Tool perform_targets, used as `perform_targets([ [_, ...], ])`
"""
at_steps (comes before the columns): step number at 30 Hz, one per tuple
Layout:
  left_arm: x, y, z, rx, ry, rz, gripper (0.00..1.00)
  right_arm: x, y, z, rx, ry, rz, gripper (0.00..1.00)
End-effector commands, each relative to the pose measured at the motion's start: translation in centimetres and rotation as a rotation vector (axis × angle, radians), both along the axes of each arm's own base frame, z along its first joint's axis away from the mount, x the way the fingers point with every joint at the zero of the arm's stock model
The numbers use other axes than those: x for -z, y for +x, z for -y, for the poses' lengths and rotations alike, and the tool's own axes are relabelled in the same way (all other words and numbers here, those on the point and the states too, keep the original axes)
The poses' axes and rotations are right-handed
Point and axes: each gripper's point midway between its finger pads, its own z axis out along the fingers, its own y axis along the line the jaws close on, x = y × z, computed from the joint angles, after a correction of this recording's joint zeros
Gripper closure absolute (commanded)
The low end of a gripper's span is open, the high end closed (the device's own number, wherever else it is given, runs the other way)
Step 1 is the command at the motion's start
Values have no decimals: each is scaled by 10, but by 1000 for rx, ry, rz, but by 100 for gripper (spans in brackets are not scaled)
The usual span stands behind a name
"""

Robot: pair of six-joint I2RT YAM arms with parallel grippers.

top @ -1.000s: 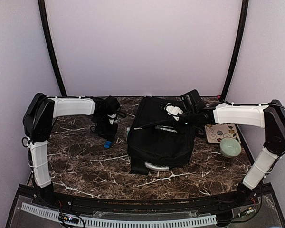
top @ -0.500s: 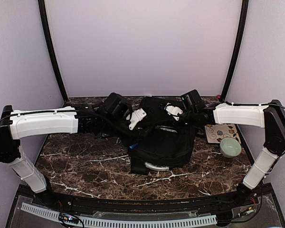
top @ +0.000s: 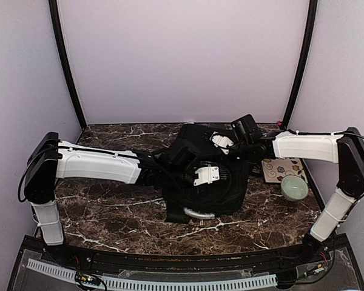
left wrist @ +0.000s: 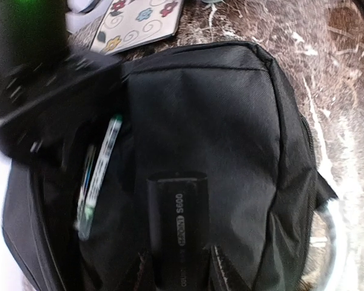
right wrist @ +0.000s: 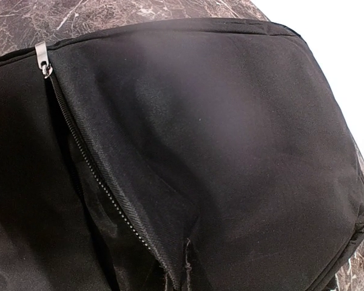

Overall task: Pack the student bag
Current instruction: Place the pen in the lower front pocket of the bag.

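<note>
The student bag [top: 200, 176] is a large black backpack lying in the middle of the table, its zipper [right wrist: 91, 173] undone. My right gripper [right wrist: 185, 270] is shut on the bag's fabric beside the zipper and holds that edge up near the far end [top: 223, 143]. My left gripper [left wrist: 179, 267] hovers over the bag [left wrist: 230, 133], shut on a black rectangular device [left wrist: 176, 218] with pale lettering. To the device's left the opening shows a green and white pen-like item [left wrist: 97, 176] inside.
A flowered notebook [top: 283, 168] and a pale green bowl [top: 294, 188] sit right of the bag. The bag's grey handle loop [top: 199, 213] points toward the near edge. My right arm [left wrist: 30, 79] fills the upper left of the left wrist view.
My left arm has swung from the table's far left to over the bag, carrying the black device. The right arm has stayed put, holding the bag's edge.
</note>
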Motion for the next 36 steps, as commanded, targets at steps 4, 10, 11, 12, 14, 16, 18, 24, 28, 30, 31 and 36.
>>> perform_targets([
  [4,-17,32,34,62,60,304,89,-33,-15,-21,-86,113,4,100],
  [10,6,48,47,64,136,346,90,-33,-16,-20,-89,113,7,100],
  [11,9,52,48,55,155,351,90,-33,-16,-20,-91,115,4,100],
  [12,13,55,48,48,171,358,90,-33,-17,-20,-94,116,2,100],
  [14,22,61,47,42,209,383,90,-32,-21,-22,-118,122,-13,100],
  [16,27,70,46,15,230,421,90,-30,-27,-25,-147,136,-27,100],
  [18,34,83,43,-26,254,459,90,-30,-28,-26,-152,140,-29,100],
  [24,43,112,40,-97,267,530,92,-31,-28,-25,-152,136,-32,100],
  [28,56,127,40,-106,298,561,94,-32,-32,-28,-173,148,-44,100],
  [30,60,133,41,-112,297,574,94,-32,-32,-28,-174,147,-45,100],
  [31,61,136,42,-118,295,579,93,-32,-32,-28,-173,147,-44,100],
  [36,58,164,35,-234,263,599,83,-32,-32,-28,-172,146,-44,100],
])
